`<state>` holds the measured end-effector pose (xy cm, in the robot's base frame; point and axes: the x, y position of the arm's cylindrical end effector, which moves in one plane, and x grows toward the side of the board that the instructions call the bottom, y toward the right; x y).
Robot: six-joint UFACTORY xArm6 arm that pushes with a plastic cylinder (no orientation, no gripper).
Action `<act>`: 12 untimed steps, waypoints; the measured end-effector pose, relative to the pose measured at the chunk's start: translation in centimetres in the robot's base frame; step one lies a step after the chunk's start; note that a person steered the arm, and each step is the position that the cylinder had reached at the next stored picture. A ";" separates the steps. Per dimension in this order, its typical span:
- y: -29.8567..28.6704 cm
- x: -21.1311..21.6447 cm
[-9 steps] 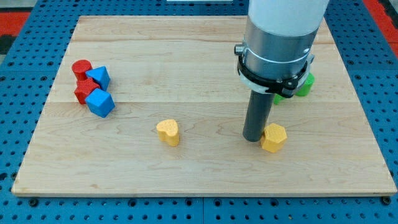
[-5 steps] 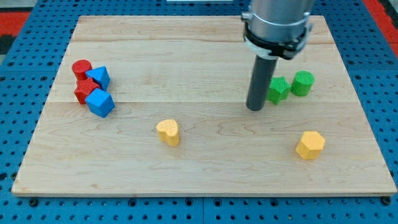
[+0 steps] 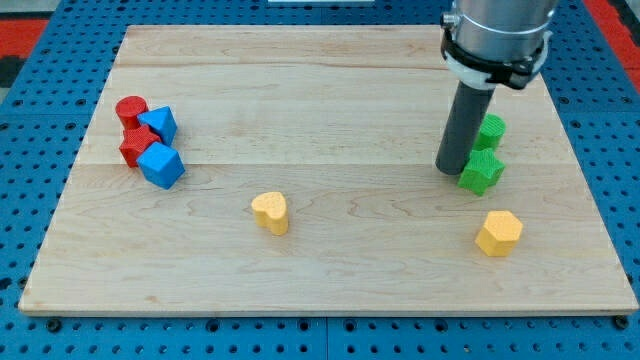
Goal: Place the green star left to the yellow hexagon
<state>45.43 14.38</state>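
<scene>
Wooden board (image 3: 300, 110): my tip (image 3: 451, 170) touching green star (image 3: 481, 171).

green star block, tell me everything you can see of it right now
The green star is a small bright green block with a lobed, star-like outline and a flat top, plastic by its look. It lies flat on the wooden board at the view's right. My tip is against its left side. The green cylinder sits just above it, close or touching. The yellow hexagon lies below it, apart.

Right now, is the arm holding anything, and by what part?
Nothing is held; there is no claw. My tip sits against the view's left side of the green star, above the yellow hexagon.
</scene>
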 end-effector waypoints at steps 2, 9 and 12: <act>2.1 -4.8; -4.5 2.8; -7.6 5.9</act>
